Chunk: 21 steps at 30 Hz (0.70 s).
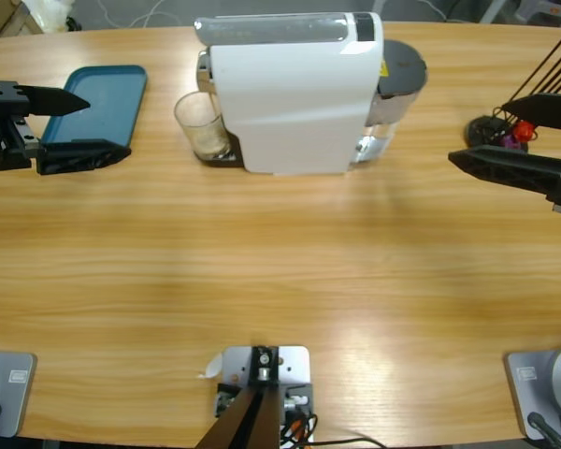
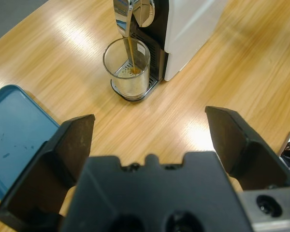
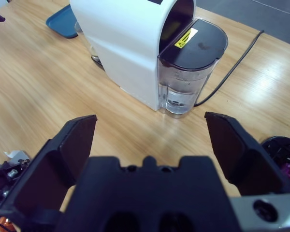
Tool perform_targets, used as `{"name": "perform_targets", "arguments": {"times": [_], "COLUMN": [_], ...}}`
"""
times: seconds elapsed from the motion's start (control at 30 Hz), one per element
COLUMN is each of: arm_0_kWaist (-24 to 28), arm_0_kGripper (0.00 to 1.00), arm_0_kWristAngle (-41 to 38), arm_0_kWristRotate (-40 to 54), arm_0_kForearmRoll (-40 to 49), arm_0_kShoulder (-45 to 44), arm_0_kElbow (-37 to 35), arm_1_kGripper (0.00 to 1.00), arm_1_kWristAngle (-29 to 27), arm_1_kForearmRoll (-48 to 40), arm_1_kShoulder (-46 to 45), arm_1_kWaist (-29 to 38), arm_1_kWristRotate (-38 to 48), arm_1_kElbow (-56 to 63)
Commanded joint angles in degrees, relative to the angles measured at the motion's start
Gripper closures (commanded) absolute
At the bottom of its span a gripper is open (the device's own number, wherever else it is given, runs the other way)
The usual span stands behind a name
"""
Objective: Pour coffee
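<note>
A: Lighting check? Bright and even, light from overhead. Broad pale glare patches on the table (image 1: 290, 281), centre and lower middle of the high view.

B: Shadows?

A: Soft, short. Coffee machine (image 1: 290, 94) drops a faint one just below its base. Its white shell is near blown out.

B: Wrist views?

A: Left wrist: hot glare streak on the wood right of centre, sheen on the glass (image 2: 127, 67). Both wrist views: gripper bodies at the bottom edge look soft, dark, little detail. Slight bowing at the high view's top edge.
</note>
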Motion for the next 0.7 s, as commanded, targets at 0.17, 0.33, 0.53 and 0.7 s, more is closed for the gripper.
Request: {"name": "perform_targets", "arguments": {"times": [0.17, 0.33, 0.53, 0.7], "arm_0_kWaist": [-0.4, -0.4, -0.4, -0.4], "arm_0_kGripper": [0.000, 0.000, 0.000, 0.000], "arm_0_kWristAngle": [-0.4, -0.3, -0.2, -0.1], "arm_0_kWristRotate": [-0.3, -0.3, -0.3, -0.3], "arm_0_kForearmRoll": [-0.2, -0.2, -0.2, -0.2], "arm_0_kShoulder": [1.5, 1.5, 1.6, 1.7], "arm_0_kElbow": [2.1, 2.1, 2.6, 2.8], "arm_1_kGripper": [0.000, 0.000, 0.000, 0.000], "arm_1_kWristAngle": [-1.6, -2.0, -2.3, -2.3], "arm_1_kForearmRoll": [-0.7, -1.0, -1.2, -1.3], "arm_1_kShoulder": [-0.6, -1.2, -1.1, -1.3], "arm_1_kWaist": [-0.6, -0.6, -0.6, -0.6], "arm_1_kWristRotate": [1.2, 1.2, 0.8, 0.8], "arm_1_kElbow": [2.3, 2.7, 2.9, 2.9]}}
